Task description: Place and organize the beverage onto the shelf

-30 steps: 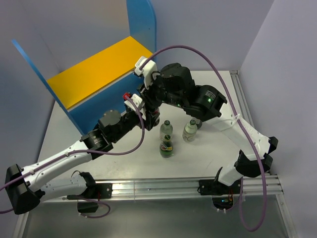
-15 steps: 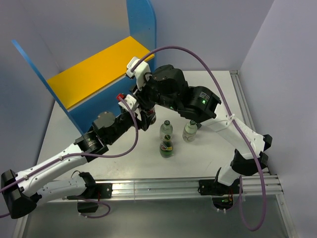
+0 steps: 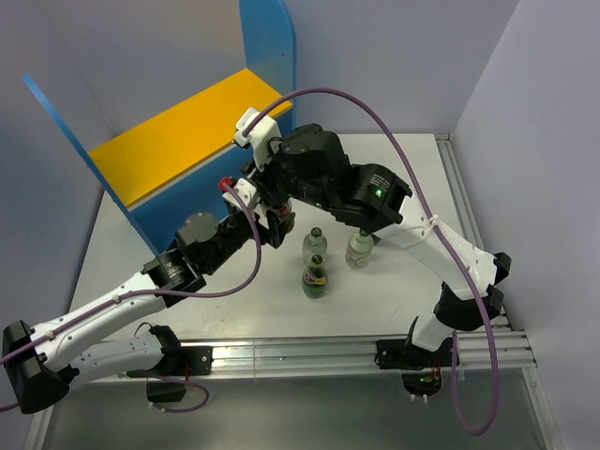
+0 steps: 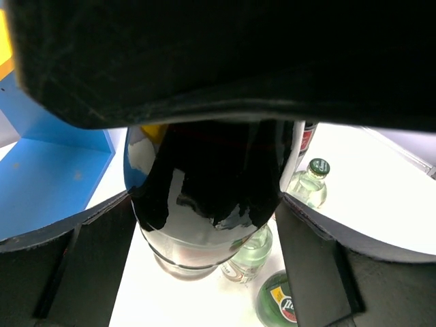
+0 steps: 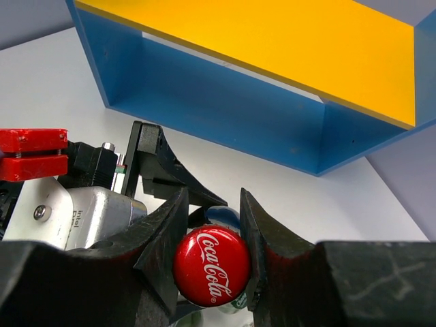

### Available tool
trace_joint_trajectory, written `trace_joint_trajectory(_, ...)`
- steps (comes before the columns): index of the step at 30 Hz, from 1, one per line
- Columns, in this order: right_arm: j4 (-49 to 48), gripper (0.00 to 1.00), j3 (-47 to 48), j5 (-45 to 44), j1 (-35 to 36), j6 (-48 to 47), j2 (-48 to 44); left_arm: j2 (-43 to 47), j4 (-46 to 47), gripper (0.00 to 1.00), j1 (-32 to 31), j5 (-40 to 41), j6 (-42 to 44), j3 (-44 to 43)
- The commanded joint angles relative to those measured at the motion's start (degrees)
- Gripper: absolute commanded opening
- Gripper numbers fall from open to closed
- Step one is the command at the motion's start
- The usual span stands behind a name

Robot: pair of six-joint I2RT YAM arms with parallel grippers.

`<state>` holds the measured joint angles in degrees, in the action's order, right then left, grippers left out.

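Observation:
A tall dark cola bottle [image 4: 204, 184] stands between my left gripper's [image 4: 204, 238] fingers, which are shut on its body. My right gripper [image 5: 211, 262] is shut on a red Coca-Cola cap [image 5: 211, 267], with the left gripper's fingers [image 5: 160, 170] just below it. In the top view both grippers meet [image 3: 272, 202] in front of the shelf [image 3: 178, 131] and hide that bottle. A second cola bottle's red label [image 4: 305, 138] shows behind. Two small clear bottles [image 3: 315, 246] [image 3: 360, 247] and a small green bottle [image 3: 316, 279] stand on the table.
The shelf's blue lower compartment [image 5: 225, 102] opens toward the arms, its yellow-orange top board [image 5: 286, 41] above it. A blue side panel [image 3: 267, 42] rises at the back. The white table [image 3: 403, 178] ends at a metal rail [image 3: 309, 354] at the near edge.
Both grippers have moved together a little to the left and back toward the shelf. The three small bottles have not moved.

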<state>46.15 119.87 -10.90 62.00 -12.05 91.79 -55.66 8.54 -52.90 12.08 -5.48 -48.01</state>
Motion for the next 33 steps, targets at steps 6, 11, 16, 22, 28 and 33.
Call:
trace_joint_trajectory(6,-14.6,0.0,1.15,2.55,2.16,-0.69,-3.46,0.29,6.14,0.8,0.08,3.47,-2.43,0.63)
trace_joint_trajectory(11,-15.74,0.0,-0.69,4.3,2.16,0.45,-4.69,1.52,9.91,0.75,0.17,4.63,-4.19,2.74)
trace_joint_trajectory(16,-15.83,0.0,-0.35,5.27,2.16,1.42,-4.78,1.87,11.07,0.79,0.08,2.51,-4.46,3.54)
trace_joint_trajectory(22,-16.09,0.0,-1.39,6.15,2.16,2.12,-5.13,1.08,10.71,0.8,0.08,3.04,-4.37,3.18)
trace_joint_trajectory(28,-16.79,0.0,-2.36,5.27,2.16,2.21,-5.83,1.08,10.54,0.33,0.08,3.65,-4.54,2.92)
trace_joint_trajectory(33,-19.17,0.01,-5.44,3.96,2.16,2.82,-7.5,-0.85,7.91,0.0,0.08,8.57,-6.03,-0.67)
